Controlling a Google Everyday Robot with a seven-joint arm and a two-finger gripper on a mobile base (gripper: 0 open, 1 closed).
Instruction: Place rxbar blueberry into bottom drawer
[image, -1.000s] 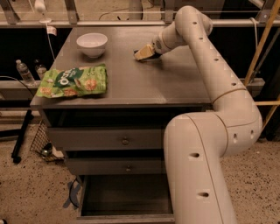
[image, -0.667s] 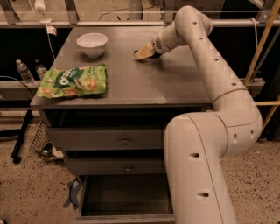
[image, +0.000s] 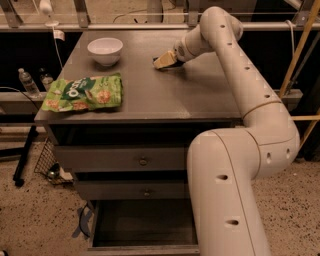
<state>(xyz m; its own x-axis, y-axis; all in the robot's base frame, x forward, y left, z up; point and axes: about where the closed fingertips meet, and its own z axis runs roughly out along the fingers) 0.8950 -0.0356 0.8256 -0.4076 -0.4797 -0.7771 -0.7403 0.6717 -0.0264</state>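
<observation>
My gripper (image: 163, 60) is low over the far middle of the grey cabinet top (image: 165, 95), right of the white bowl, at the end of my arm that reaches over the cabinet from the right. The rxbar blueberry does not show; only a dark patch lies under the gripper, and I cannot tell what it is. The bottom drawer (image: 145, 248) is pulled out at the base of the cabinet, and what shows of its dark inside is bare.
A white bowl (image: 105, 50) stands at the far left of the top. A green chip bag (image: 84, 92) lies near the left front edge. Two shallower knobbed drawers (image: 143, 160) are shut. Bottles (image: 27, 82) and a wire basket (image: 47, 161) stand to the left.
</observation>
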